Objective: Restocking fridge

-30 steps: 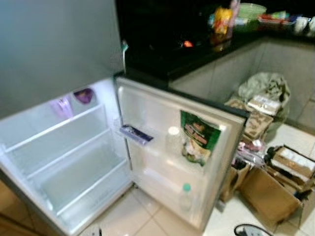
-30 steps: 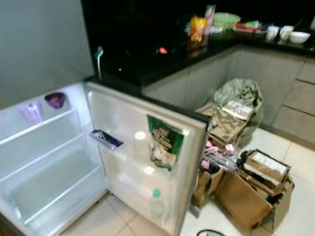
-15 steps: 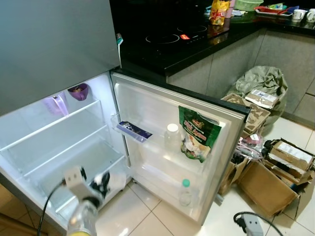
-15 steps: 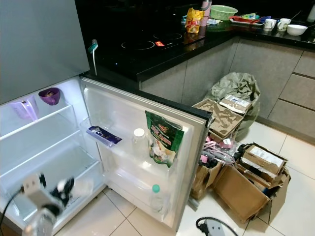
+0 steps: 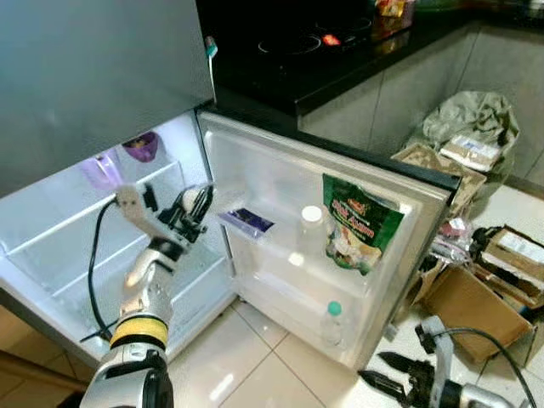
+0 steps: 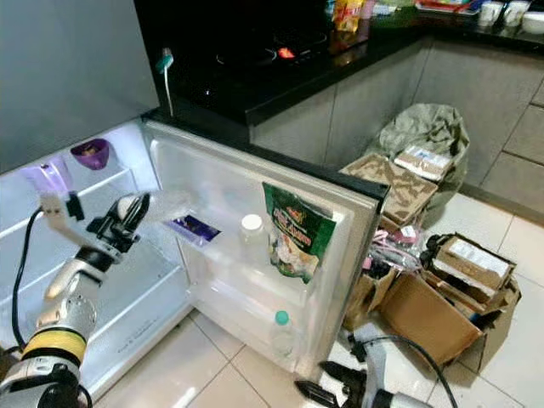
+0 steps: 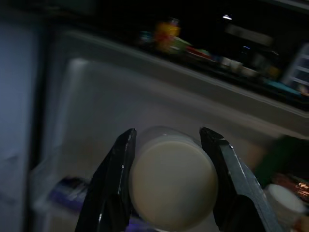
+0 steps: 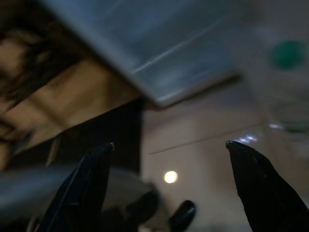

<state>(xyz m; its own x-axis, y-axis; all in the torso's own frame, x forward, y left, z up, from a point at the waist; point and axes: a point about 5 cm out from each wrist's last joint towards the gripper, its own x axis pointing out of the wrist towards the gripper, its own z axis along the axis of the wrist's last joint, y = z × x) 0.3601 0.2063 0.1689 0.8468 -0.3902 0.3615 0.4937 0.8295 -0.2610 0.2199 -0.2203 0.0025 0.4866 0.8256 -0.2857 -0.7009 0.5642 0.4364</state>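
Note:
The fridge stands open, its lit shelves (image 5: 76, 246) bare apart from a purple bowl (image 5: 140, 146) and a pale purple cup (image 5: 102, 170) at the top. My left gripper (image 5: 194, 208) is raised in front of the compartment, near the door's inner edge. It is shut on a clear bottle with a cream cap (image 7: 173, 181), held sideways and pointing at the door. The door racks (image 5: 280, 272) carry a blue packet (image 5: 249, 221), a white-capped bottle (image 5: 310, 225), a green pouch (image 5: 357, 229) and a green-capped bottle (image 5: 333, 319). My right gripper (image 5: 378, 372) hangs open well above the floor.
Open cardboard boxes (image 5: 476, 297) and a stuffed grey bag (image 5: 472, 123) crowd the floor right of the door. A black counter with a cooktop (image 5: 323, 51) runs behind. A black cable (image 5: 92, 255) loops from my left wrist. Pale floor tiles (image 5: 255, 365) lie before the fridge.
My left arm has risen from near the fridge's bottom shelf to upper-shelf height, carrying the bottle toward the door. My right gripper has come into view low on the right. The camera shifted slightly.

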